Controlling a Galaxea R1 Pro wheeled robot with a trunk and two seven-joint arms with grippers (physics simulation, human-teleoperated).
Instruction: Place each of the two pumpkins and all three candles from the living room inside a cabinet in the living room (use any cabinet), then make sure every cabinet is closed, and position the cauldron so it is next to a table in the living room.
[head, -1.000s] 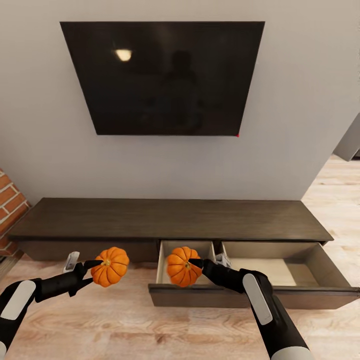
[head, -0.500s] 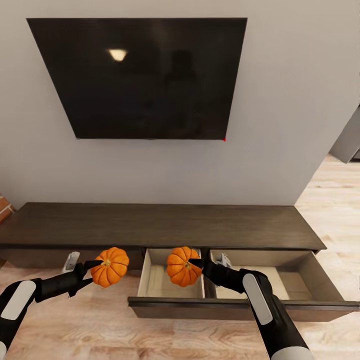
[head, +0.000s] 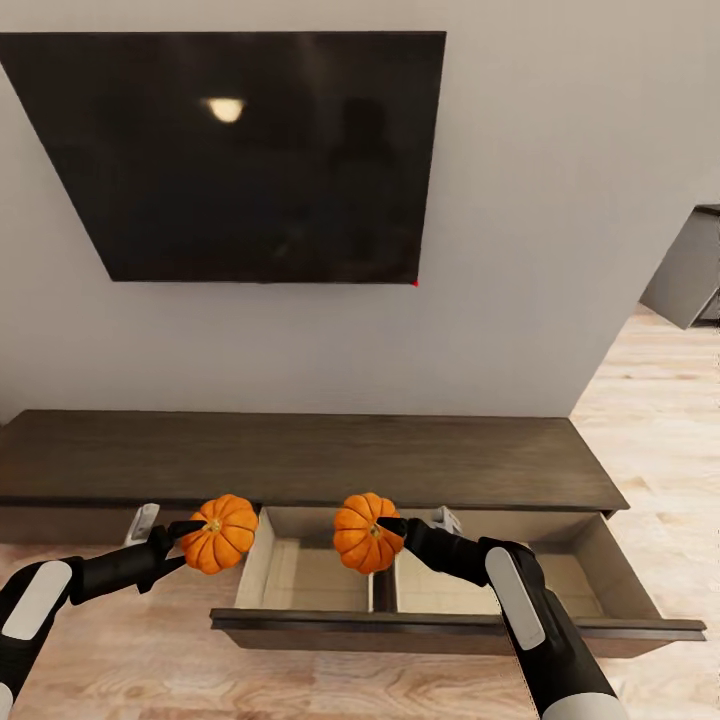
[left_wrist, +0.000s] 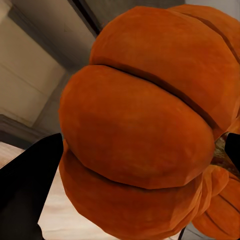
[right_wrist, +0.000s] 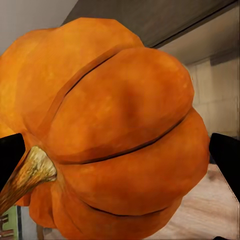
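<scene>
Holding one small ribbed bright-orange pumpkin in each gripper right now; left gripper (head: 190, 533) has its jaws clamped on the left pumpkin (head: 220, 534), which hangs over the drawer's left end; right gripper (head: 392, 530) is clamped on the right pumpkin (head: 366, 532), hovering above the open pale-wood drawer (head: 300, 575) of the long low dark-brown wooden cabinet (head: 300, 460). I'd lower the right one deep into a compartment before letting go, clear of the centre divider; then bring the left one further inward over the drawer so it can't roll off the front lip.
</scene>
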